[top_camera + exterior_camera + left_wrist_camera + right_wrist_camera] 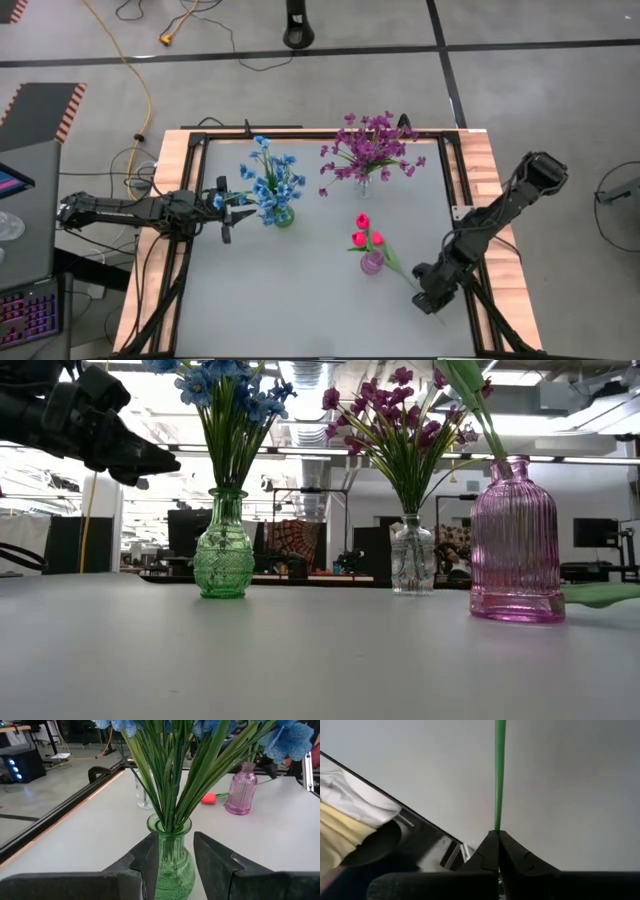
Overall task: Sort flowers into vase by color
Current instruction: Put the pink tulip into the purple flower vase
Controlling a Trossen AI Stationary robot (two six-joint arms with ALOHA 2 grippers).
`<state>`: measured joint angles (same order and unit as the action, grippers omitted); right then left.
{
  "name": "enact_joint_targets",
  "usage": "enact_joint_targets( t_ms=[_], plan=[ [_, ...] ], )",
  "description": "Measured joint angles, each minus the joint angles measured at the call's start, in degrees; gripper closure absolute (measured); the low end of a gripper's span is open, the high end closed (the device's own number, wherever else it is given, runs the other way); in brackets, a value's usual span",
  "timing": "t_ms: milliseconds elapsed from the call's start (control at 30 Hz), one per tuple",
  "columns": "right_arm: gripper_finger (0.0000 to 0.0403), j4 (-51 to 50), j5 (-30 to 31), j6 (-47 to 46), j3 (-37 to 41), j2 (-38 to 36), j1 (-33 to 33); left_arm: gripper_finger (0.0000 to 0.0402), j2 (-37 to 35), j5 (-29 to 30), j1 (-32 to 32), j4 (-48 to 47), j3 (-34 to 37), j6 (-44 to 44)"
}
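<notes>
On a grey worktop, the right gripper is sitting low near the right edge, its jaws pressed together and pinching the thin green stem of a pink-red flower lying beside the pink vase. The left gripper is hovering just beside the green vase of blue flowers, jaws spread. Purple flowers are standing in a clear vase behind.

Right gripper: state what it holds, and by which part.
The right gripper is shut on a green flower stem, pinching its lower end; the bloom cannot be seen there.
</notes>
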<state>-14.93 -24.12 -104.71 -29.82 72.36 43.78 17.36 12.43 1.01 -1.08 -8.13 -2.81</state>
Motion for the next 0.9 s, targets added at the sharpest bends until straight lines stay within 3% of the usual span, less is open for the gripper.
enact_joint_targets(
  t_ms=[533,900],
  plan=[
    [0.0372,6.2,0.7,-3.4,0.0,0.0,0.4,0.0291,0.0,0.0,0.0,0.0,0.0,1.6],
    [0.0371,14.4,11.8,-3.3,0.0,0.0,0.3,0.0291,0.0,-0.1,0.0,0.0,0.0,1.6]
  ],
)
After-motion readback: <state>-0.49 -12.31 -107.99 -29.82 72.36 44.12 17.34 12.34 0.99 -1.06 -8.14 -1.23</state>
